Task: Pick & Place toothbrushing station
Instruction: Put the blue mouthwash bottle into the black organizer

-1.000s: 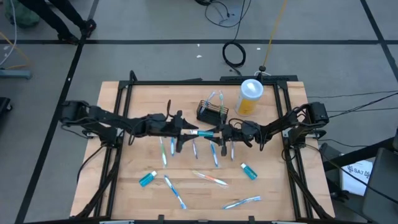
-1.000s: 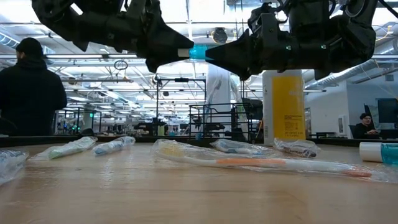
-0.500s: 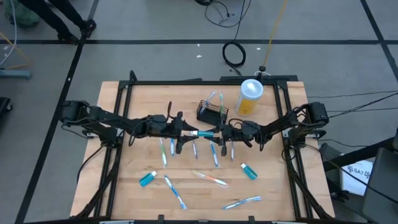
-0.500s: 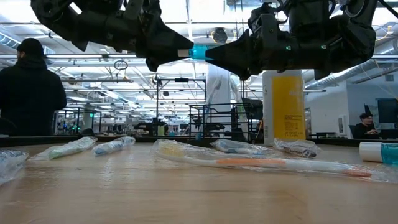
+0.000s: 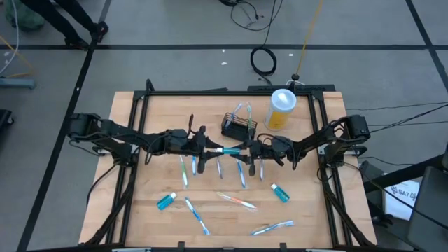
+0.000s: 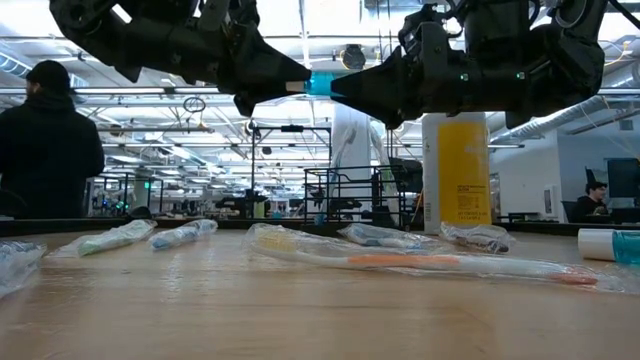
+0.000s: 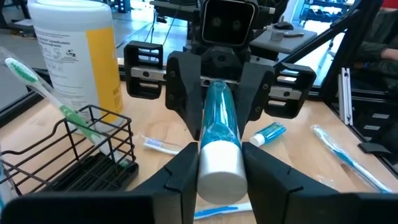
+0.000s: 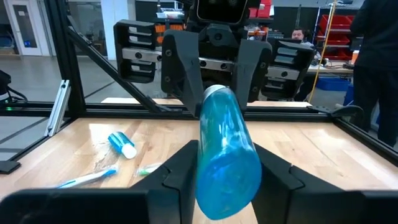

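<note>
High view. My left gripper and right gripper met nose to nose above mid-table, a small blue bottle bridging the two. The toothbrushing station, a small black wire basket with toothbrushes standing in it, sat just behind them, beside the yellow canister. Wrapped brushes and two more bottles lay scattered on the table.

Low view. Both grippers hung well above the tabletop with the bottle level between them; the basket stood far back, upright.

Left wrist view. My left fingers flanked the white cap end and touched it on both sides, closed on the bottle. The station appeared as thin stiff wire, which I judged light, rigid and easily tipped by the leaning brushes; its top rim or an end wall seemed the best place to grasp.

Right wrist view. My right fingers pressed the rounded bottom end, likewise gripping the bottle. I judged the bottle smooth and somewhat slippery.
</note>
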Robot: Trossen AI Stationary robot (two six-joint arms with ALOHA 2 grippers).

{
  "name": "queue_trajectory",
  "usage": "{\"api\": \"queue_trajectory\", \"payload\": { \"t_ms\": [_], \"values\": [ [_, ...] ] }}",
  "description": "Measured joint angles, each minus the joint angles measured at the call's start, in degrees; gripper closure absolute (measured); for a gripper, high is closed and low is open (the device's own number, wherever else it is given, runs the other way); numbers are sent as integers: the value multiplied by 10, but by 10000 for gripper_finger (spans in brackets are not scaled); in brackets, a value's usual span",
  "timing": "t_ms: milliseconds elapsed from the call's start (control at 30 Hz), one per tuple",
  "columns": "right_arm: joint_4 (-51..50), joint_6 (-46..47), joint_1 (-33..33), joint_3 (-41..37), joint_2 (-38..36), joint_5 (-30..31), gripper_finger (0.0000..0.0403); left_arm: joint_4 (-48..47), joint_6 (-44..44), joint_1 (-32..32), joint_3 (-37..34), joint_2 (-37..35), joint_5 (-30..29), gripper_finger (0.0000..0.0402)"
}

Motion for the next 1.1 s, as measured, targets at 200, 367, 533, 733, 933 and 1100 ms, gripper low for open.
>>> {"api": "queue_trajectory", "payload": {
  "t_ms": [200, 367, 533, 733, 933, 1100],
  "values": [
    [-54, -24, 0, -1, -10, 16, 236, -17, 4, 0, 16, -2, 2, 303],
    [-225, -40, 4, -8, -72, 73, 208, -199, 46, 0, 92, -3, -13, 300],
    [-410, -24, 18, -13, -155, 75, 203, -434, 151, 4, 222, -3, -81, 291],
    [-554, -6, 30, -13, -211, 75, 212, -608, 239, 39, 383, 29, -101, 290],
    [-561, -14, 30, -13, -214, 75, 215, -746, 338, 85, 539, 132, -103, 289],
    [-572, -14, 30, -13, -214, 74, 216, -842, 409, 120, 642, 227, -102, 289]
  ]
}}
